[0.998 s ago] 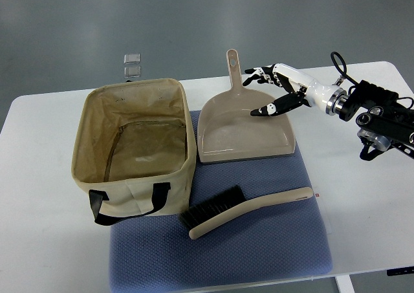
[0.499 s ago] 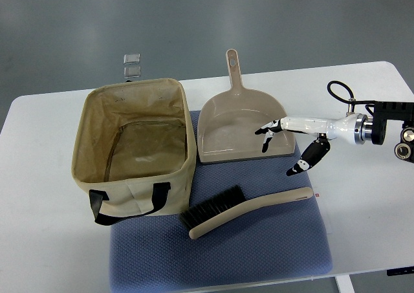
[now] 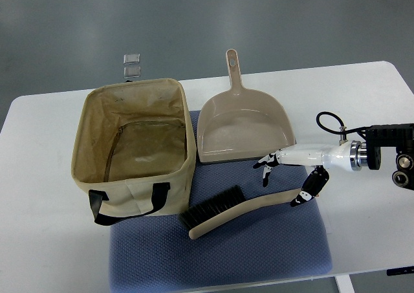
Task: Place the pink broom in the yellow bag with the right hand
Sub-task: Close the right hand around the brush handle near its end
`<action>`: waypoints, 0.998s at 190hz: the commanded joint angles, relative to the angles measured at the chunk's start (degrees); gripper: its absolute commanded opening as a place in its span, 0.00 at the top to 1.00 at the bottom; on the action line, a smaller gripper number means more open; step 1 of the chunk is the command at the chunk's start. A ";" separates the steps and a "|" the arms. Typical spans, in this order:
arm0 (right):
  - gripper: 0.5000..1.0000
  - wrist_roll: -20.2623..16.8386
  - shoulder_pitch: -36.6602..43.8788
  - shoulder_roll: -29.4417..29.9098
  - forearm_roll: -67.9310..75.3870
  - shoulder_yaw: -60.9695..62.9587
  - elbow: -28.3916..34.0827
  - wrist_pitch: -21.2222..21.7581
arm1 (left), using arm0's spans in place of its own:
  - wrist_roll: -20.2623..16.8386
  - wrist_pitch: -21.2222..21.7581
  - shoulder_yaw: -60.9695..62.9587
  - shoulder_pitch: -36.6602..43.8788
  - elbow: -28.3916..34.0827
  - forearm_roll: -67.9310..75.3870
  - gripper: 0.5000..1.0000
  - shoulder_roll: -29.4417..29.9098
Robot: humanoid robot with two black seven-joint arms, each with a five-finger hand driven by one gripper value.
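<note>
Broom (image 3: 242, 210) is lying diagonally on the blue mat (image 3: 259, 254), bristles pointing toward the bag (image 3: 132, 147), handle end reaching right. Right hand (image 3: 288, 173) is hovering just above that handle end, fingers spread and holding nothing, thumb (image 3: 310, 186) close to the handle tip. Dustpan (image 3: 242, 128) is sitting just beyond, mostly on the blue mat.

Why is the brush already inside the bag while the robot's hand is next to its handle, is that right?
Not quite. The brush is not in the bag; it lies on the blue mat beside the bag, as the top view shows. The right hand is indeed next to its handle.
</note>
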 commanded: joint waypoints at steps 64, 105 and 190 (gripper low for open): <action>0.17 -3.59 -3.03 1.90 -3.52 0.07 -0.41 -3.46 | 0.01 0.00 0.00 0.00 0.01 0.00 0.00 0.00; 0.22 -5.18 -3.03 1.90 -3.70 0.07 -0.67 -4.51 | 0.01 0.00 0.00 0.00 0.01 0.00 0.00 0.00; 0.60 -4.83 -3.21 2.08 -4.66 0.07 -0.67 -4.60 | -0.08 0.00 0.00 0.00 0.01 0.00 0.00 0.00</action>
